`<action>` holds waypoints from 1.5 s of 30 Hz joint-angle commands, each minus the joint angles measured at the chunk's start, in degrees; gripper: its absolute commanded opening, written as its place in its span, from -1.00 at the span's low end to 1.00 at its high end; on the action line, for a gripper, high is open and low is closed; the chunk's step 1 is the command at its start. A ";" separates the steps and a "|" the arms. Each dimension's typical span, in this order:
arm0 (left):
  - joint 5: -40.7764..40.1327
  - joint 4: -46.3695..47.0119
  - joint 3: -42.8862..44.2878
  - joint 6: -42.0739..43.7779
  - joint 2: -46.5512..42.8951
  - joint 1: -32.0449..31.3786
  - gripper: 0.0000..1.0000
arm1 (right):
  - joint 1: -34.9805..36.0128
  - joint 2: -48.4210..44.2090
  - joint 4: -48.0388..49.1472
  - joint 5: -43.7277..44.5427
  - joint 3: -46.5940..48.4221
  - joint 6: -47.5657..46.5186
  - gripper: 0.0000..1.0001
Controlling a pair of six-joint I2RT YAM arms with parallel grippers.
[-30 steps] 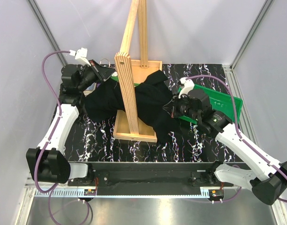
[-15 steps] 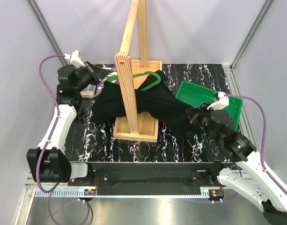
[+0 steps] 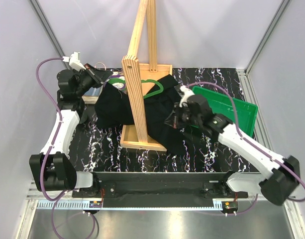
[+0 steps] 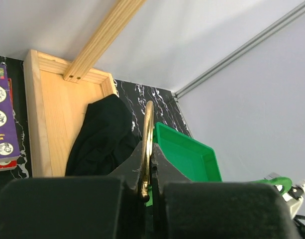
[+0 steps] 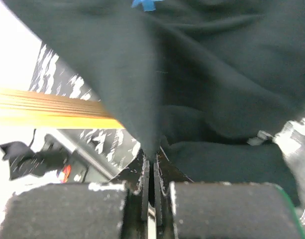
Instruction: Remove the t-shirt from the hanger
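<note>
1. The t-shirt (image 3: 117, 107) hangs in black folds above the middle of the tabletop (image 3: 202, 149). It passes behind the upright of the wooden stand (image 3: 135, 84) and hangs over the stand's base board. One end trails toward 4 o'clock, past the board and above the marbled surface.
2. The hanger (image 3: 158, 87) sits at the shirt's 12 o'clock edge. Green parts of it show on both sides of the upright; its right end is bare of the cloth, but the shirt is not yet free of it.
3. The left arm's fingers (image 4: 148, 172) are at about 10 o'clock from the shirt. They are pressed together on the hanger's brass-coloured hook, with the green frame just visible below them. I judge this grip is there to anchor the hanger so the cloth can slide off without dragging it along.
4. The right arm's fingers (image 5: 151, 164) are at the shirt's 3 o'clock side. They are closed to a sliver on a fold of the black cloth, which hangs from them in a taut ridge. Pulling toward 4 o'clock, away from the anchored hook, looks like the intended way to strip the shirt.
5. The upright stands between the two grips, so the cloth could snag on it.
6. The green tray (image 3: 227, 107) lies at 3 o'clock, partly under the right arm. A purple printed booklet (image 4: 0, 119) lies at 10 o'clock, beside the base board.
</note>
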 commanded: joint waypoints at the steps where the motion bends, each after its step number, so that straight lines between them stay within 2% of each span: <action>1: 3.47 6.31 1.93 -0.31 0.30 -1.60 -1.00 | 2.91 5.49 3.88 -10.84 9.55 -5.41 -1.00; 3: 3.73 6.31 2.02 0.22 -0.05 -2.21 -1.00 | 3.00 6.56 3.35 -9.27 10.35 -4.98 -0.94; 4: 3.73 6.05 2.11 0.74 -0.14 -2.47 -1.00 | 2.92 6.48 2.65 -8.13 10.27 -4.98 -0.57; 6: 3.65 5.00 2.63 1.53 -0.31 -2.92 -1.00 | 3.00 5.16 2.38 -4.18 9.31 -5.15 -0.13; 7: 3.47 4.47 2.90 2.23 -0.31 -2.83 -1.00 | 3.00 3.24 2.12 -2.86 7.91 -5.33 0.19; 11: 3.99 3.68 3.60 2.68 -0.49 -5.02 -1.00 | 3.00 -3.27 0.80 2.60 5.00 -6.73 0.64; 16: 4.87 3.15 4.13 3.82 -0.49 -7.22 -1.00 | 3.00 -10.21 -0.25 2.69 4.64 -9.72 0.86; 20: 5.75 2.00 5.10 5.32 -0.57 -11.43 -1.00 | 3.00 -10.23 -0.52 2.87 7.54 -10.51 0.94; 27: 5.84 1.04 5.36 8.92 -1.28 -17.41 -1.00 | 3.00 -4.78 -0.78 0.58 11.67 -10.51 0.86; 30: 7.94 2.79 5.27 8.57 -1.10 -18.82 -1.00 | 3.09 -3.99 -0.69 0.15 12.55 -10.51 0.46; 31: 9.60 3.67 4.93 7.70 -0.93 -19.00 -1.00 | 3.01 -4.16 -0.69 0.15 12.64 -10.52 0.21; 34: 13.82 8.06 4.22 5.33 -0.49 -18.91 -1.00 | 3.00 -5.38 -0.69 0.06 11.77 -10.52 -0.18; 35: 14.80 10.24 4.04 4.53 -0.05 -18.91 -1.00 | 3.00 -5.83 -0.69 -0.81 11.33 -10.52 -0.44; 37: 17.43 13.41 3.52 1.21 0.56 -18.82 -1.00 | 2.92 -7.49 -0.78 -3.27 9.49 -10.60 -0.63; 38: 18.05 16.65 3.17 -0.03 1.09 -18.74 -1.00 | 3.00 -8.02 -0.69 -3.80 8.69 -10.78 -0.88; 39: 19.10 18.16 2.99 -2.39 1.35 -18.65 -1.00 | 3.00 -8.98 -0.78 -4.07 7.29 -10.60 -1.00; 42: 21.04 22.65 2.64 -5.39 2.15 -18.04 -0.98 | 3.00 -11.18 -0.78 -4.08 5.00 -9.73 -1.00; 43: 21.31 22.92 2.64 -5.58 2.50 -17.77 -0.85 | 3.00 -11.71 -0.78 -2.77 4.65 -9.12 -1.00; 44: 21.31 22.75 2.72 -5.67 2.59 -17.51 -0.41 | 3.00 -12.24 -0.78 -2.06 4.38 -8.94 -1.00; 45: 20.88 22.49 2.55 -5.58 2.50 -16.81 -0.25 | 2.92 -13.12 -0.87 -1.36 4.21 -8.76 -1.00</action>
